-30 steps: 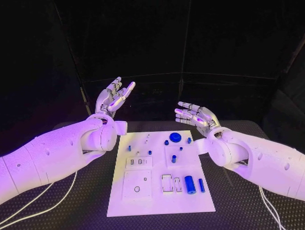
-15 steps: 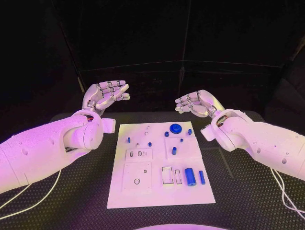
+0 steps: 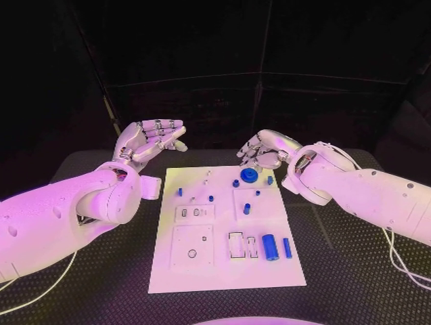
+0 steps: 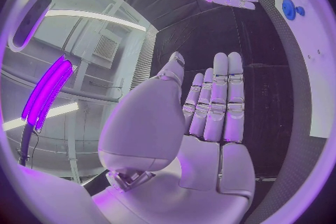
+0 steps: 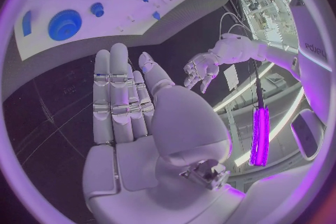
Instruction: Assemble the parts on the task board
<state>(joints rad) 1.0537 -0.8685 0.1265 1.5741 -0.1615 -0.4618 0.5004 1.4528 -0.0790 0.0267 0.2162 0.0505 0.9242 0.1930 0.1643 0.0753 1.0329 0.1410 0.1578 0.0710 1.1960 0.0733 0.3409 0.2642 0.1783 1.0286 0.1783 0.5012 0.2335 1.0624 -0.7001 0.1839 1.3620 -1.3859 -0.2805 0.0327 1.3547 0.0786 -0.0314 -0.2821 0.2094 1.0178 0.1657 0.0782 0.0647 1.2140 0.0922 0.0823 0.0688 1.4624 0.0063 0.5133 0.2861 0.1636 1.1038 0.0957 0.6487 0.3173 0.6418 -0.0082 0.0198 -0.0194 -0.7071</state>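
Both robot hands (image 3: 149,140) (image 3: 261,150) raised, empty

**Barely any readable text here**

Spotted just one bit of lettering: small dark print on the white torso in the right wrist view, too tiny and bent to spell out for sure. Nothing legible on the task board (image 3: 225,271), its blue parts (image 3: 270,245), or anywhere along the table edges.
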